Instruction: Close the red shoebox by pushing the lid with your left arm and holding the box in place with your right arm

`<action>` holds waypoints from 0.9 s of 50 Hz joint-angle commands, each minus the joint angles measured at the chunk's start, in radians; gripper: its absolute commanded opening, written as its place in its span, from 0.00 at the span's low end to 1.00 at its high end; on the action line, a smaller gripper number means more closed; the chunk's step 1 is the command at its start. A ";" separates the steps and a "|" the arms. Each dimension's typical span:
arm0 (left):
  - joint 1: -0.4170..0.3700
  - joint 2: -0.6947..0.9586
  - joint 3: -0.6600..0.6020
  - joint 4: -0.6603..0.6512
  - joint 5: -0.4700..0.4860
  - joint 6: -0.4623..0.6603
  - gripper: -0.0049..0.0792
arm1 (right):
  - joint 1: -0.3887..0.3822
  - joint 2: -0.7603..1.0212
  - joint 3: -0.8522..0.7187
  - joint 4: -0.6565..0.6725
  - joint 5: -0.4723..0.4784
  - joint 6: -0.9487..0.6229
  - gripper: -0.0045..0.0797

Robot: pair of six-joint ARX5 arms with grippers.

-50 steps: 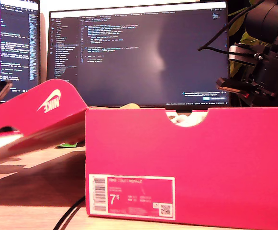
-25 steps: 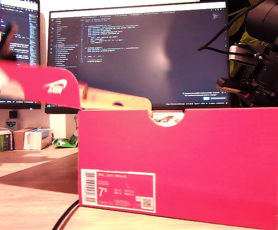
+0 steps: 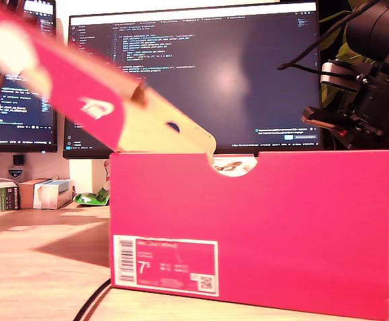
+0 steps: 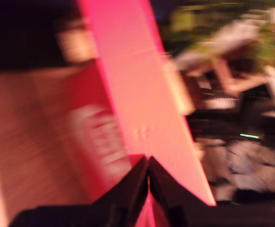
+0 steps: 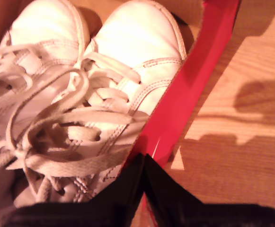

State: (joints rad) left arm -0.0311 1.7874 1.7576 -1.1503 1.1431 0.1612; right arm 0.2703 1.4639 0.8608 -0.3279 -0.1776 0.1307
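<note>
Wooden desk (image 3: 40, 261), monitors (image 3: 201, 73) behind. Red shoebox (image 3: 261, 227) centre, lid (image 3: 94, 100) raised, tilted. My first gripper (image 4: 149, 163) pinched shut against lid; my second gripper (image 5: 143, 161) clamps box wall beside white sneakers (image 5: 80, 94).

On the raised lid (image 3: 80, 100) of the red shoebox (image 3: 261, 227) we see a white Nike swoosh with small lettering under it, too blurred to spell out. The white label (image 3: 165, 265) on the box's near end carries a barcode, a large "7" with a small "5" beside it, a QR code and lines of fine print we cannot read. The monitors (image 3: 201, 73) behind show lines of code, too small to make out. In both wrist views we read nothing.
</note>
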 commanded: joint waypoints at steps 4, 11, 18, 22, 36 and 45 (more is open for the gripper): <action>-0.154 0.043 -0.054 -0.022 0.003 0.008 0.04 | 0.085 0.005 0.002 0.052 -0.085 0.000 0.04; -0.217 0.043 -0.054 0.013 0.003 0.003 0.04 | 0.070 0.003 0.006 0.042 -0.053 0.000 0.04; -0.273 0.043 -0.054 0.035 0.002 -0.002 0.04 | 0.021 -0.024 0.044 -0.057 0.045 -0.021 0.04; -0.300 0.043 -0.054 0.068 0.002 -0.004 0.04 | -0.008 -0.045 0.084 -0.123 0.126 -0.061 0.04; -0.357 0.043 -0.042 0.349 -0.015 -0.003 0.04 | -0.099 -0.109 0.246 -0.261 0.215 -0.131 0.04; -0.365 0.043 0.010 0.470 -0.076 -0.031 0.04 | -0.123 -0.127 0.332 -0.325 0.207 -0.131 0.04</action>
State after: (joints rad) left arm -0.3931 1.8462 1.7405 -0.6949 1.0786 0.1570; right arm 0.1490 1.3319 1.1831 -0.6388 0.0353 0.0017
